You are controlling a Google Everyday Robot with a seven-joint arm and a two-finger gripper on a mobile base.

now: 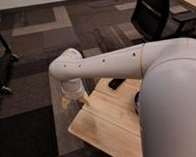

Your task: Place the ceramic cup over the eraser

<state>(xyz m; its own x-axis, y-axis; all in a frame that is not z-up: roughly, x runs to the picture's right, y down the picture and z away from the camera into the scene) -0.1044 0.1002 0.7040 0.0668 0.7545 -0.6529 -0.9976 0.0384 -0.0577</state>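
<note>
The hand (71, 98) hangs under the white wrist, left of centre, above the left corner of the wooden surface (109, 120). I cannot tell whether it is wide, but nothing is seen between its fingers, and the ceramic cup cannot be made out. The eraser (116, 83) lies near the surface's far edge, to the right of the hand. A cup lowered off-centre could catch the eraser's edge, sit tilted, or push it off.

bench (112, 124): pale wood, matt, smooth, faint grain.
arm (105, 65): white plastic shell, smooth, slight sheen.
eraser (116, 83): black, slightly glossy top; near the bench's far edge.
floor (33, 27): carpet, matt, rough weave.
chair (155, 12): black, matt.
pincer (72, 97): at the bench's left corner, below the arm's bend; finish indeterminate.
</note>
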